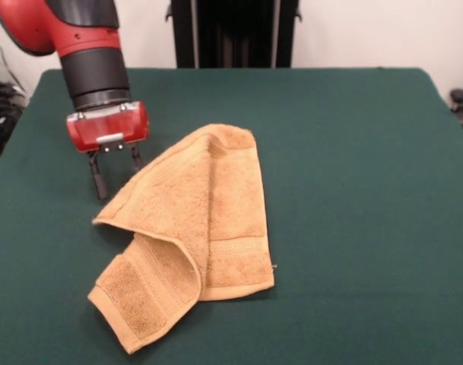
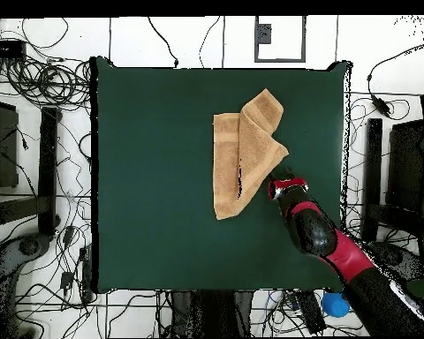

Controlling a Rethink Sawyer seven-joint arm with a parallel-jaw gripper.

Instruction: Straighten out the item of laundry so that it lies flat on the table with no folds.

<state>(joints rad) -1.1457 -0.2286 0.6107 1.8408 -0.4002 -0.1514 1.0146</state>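
The gripper [image 1: 115, 173] hangs with its jaws slightly apart, holding nothing, tips just beside the towel [image 1: 197, 228]. The towel lies folded over itself, off-centre on the table [image 1: 353, 152].

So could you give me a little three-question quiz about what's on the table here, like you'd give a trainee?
1. True or false: the towel lies fully flat on the table.
2. Where is the claw? A) gripping the towel's middle B) beside the towel's edge, holding nothing C) off the table.
3. Fill in: one flap of the towel is folded ____ the rest.

Key: 1. False, a flap is doubled over. 2. B; its two fingers stand apart, reaching down to the green cloth next to the towel. 3. Over.
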